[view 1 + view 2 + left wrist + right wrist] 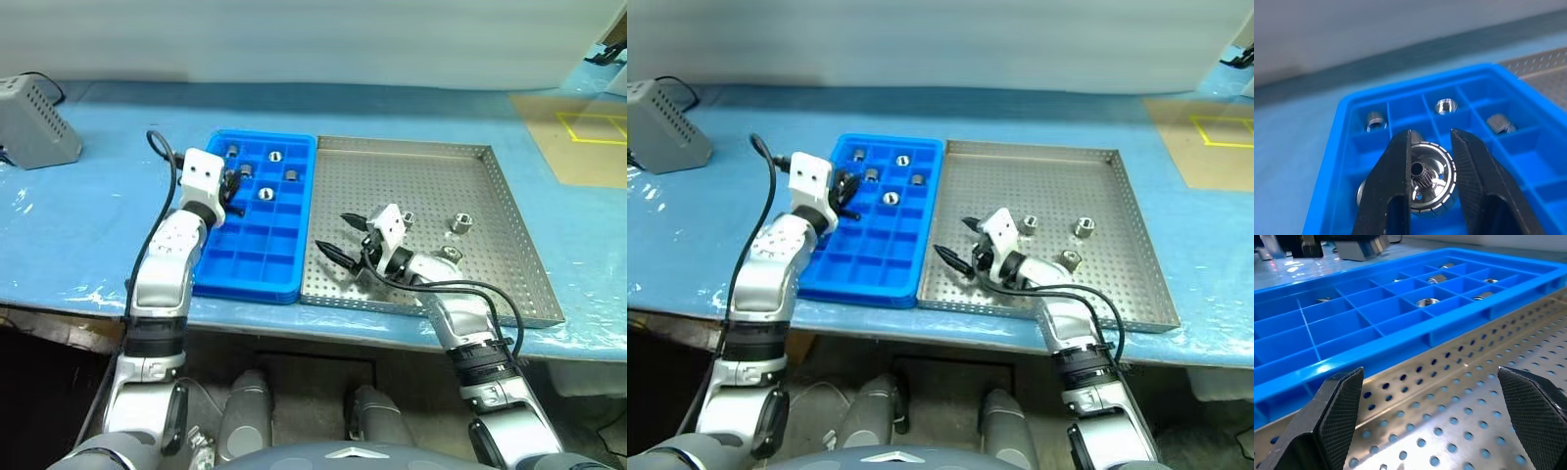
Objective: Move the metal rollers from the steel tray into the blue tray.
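A metal roller (1429, 177) is clamped between the closed fingers of the left gripper (233, 186), which is held over the blue tray (257, 274). The right gripper (1435, 423) is spread wide and empty, low above the steel tray (509, 250). Seven rollers are seen in the blue tray's compartments; three remain on the steel floor. Each is judged rigid, dense and slick, best pinched across its curved sides. The compartment under the held roller is hidden, and a roller partly behind the right arm is perhaps tilted.
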Controlling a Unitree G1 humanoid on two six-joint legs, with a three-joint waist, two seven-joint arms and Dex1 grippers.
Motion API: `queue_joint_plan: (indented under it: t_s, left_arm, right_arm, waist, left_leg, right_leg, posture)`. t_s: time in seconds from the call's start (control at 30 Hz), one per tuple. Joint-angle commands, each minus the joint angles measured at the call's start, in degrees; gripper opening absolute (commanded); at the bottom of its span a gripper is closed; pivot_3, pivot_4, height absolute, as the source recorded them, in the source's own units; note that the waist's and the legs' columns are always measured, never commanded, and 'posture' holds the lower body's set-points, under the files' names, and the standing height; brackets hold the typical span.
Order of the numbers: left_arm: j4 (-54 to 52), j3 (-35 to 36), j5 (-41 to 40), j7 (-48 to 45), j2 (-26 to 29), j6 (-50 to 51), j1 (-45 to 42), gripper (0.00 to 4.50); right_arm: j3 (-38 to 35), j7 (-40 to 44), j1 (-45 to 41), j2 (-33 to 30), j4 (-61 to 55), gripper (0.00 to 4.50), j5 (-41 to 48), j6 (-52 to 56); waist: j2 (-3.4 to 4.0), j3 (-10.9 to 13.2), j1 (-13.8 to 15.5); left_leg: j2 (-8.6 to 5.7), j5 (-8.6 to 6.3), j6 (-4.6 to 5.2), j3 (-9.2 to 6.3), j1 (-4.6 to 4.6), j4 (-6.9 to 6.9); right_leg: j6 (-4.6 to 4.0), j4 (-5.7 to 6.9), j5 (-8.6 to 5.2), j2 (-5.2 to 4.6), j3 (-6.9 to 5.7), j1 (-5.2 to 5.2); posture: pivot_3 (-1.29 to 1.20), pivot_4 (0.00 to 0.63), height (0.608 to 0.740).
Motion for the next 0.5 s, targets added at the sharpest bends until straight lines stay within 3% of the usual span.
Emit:
queue_joint_plan:
  t_s: [0.03,0.37,0.5]
  left_arm:
    - [-3.35,-0.74,0.83,1.71,0.64,-0.12,1.61,0.88]
    - [2.29,-2.64,0.34,1.45,1.27,-2.24,0.38,0.88]
    - [4.88,-2.81,0.17,1.8,0.88,-3.52,-1.25,2.12]
  right_arm:
    - [-0.02,0.89,-1.56,0.54,0.07,4.5,0.35,-1.81]
    - [-0.87,0.89,-0.96,0.97,-1.71,4.5,1.1,-0.35]
    - [-1.62,-0.09,0.09,0.59,-3.24,4.5,1.06,0.31]
  waist:
    - [0.0,0.0,0.18]
    - [0.0,0.0,0.14]
    - [0.0,0.0,0.06]
  left_leg:
    - [0.0,0.03,-0.04,-0.04,-0.01,-0.01]
    - [-0.05,0.27,-0.41,-0.42,-0.14,-0.14]
    - [-0.06,0.3,-0.45,-0.43,-0.23,-0.13]
  right_leg:
    - [0.0,0.0,0.0,0.0,-0.03,0.0]
    - [0.01,0.01,0.01,0.06,-0.22,-0.05]
    - [0.02,0.01,0.01,0.06,-0.24,-0.12]
  posture:
    - [0.14,0.15,0.74]
    - [0.09,0.15,0.74]
    - [0.07,0.15,0.74]
